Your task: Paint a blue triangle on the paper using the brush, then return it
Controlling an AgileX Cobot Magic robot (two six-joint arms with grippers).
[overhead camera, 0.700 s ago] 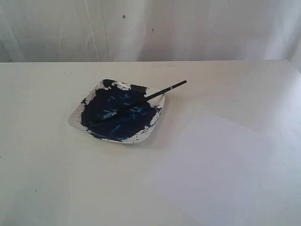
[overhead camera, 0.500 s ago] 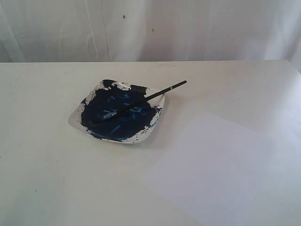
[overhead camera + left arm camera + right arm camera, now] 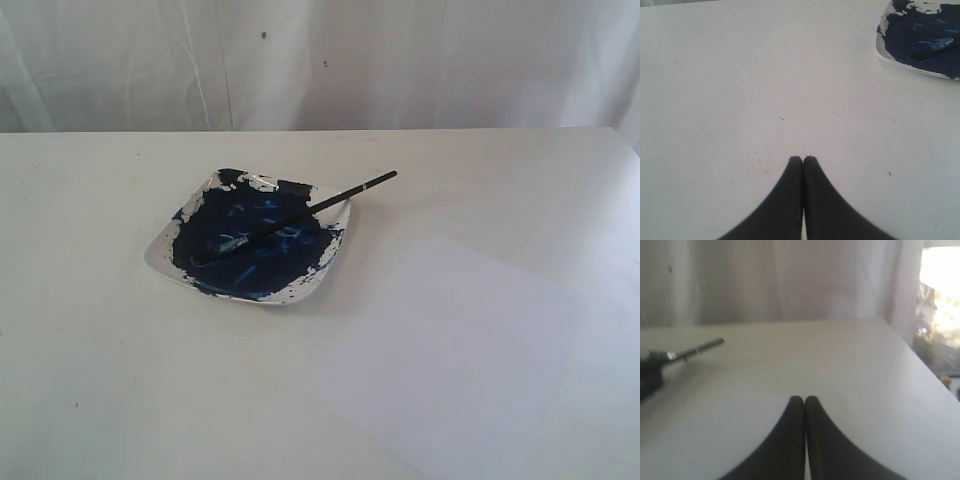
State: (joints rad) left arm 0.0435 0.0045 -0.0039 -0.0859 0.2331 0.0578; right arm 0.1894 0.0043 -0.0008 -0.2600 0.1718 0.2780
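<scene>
The black-handled brush (image 3: 290,220) lies across a white square dish (image 3: 160,258) smeared with dark blue paint, its handle end sticking out over the rim toward the right. The white paper (image 3: 470,350) lies flat on the table to the right of the dish and shows no paint; no blue triangle is visible. Neither gripper appears in the exterior view. My left gripper (image 3: 803,159) is shut and empty over bare table, with the dish (image 3: 882,52) and the brush (image 3: 935,47) far off. My right gripper (image 3: 803,398) is shut and empty above the paper (image 3: 705,435), with the brush handle (image 3: 702,347) off to one side.
A white table (image 3: 90,380) carries everything, with a white curtain (image 3: 320,60) behind its far edge. In the right wrist view the table's edge (image 3: 927,372) runs close by, with a bright window area (image 3: 940,285) beyond it.
</scene>
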